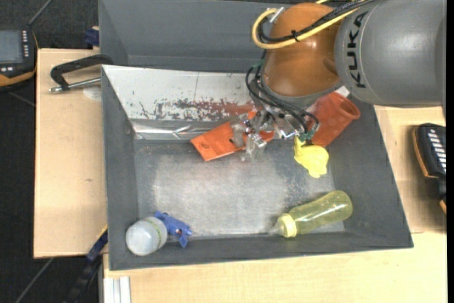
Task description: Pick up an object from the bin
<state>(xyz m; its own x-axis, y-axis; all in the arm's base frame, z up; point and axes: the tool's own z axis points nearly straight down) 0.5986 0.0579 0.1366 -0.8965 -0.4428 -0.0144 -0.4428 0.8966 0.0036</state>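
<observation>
1. The step in hand looks like the approach to a grasp. The pincer (252,137) sits low near the back of the bin (213,202), at the right end of a flat orange piece (216,143) lying by the foot of the back wall.
2. I cannot tell whether the pincer is spread, pressed together or pinching that piece, because the wrist cover and cables crowd it.
3. As I judge it, the next move calls for a firm hold on the piece's end and a straight lift, since a thin flat thing may pivot or slip.
4. A red-orange cup (339,116) and a small yellow lump (313,160) lie just to the pincer's right. A yellowish bottle (318,211) and a white-and-blue bottle (145,236) lie well apart, along the front wall.
5. The bin's floor is scuffed grey metal, and reddish flecks mark its back wall. Dark ground lies beyond.
</observation>
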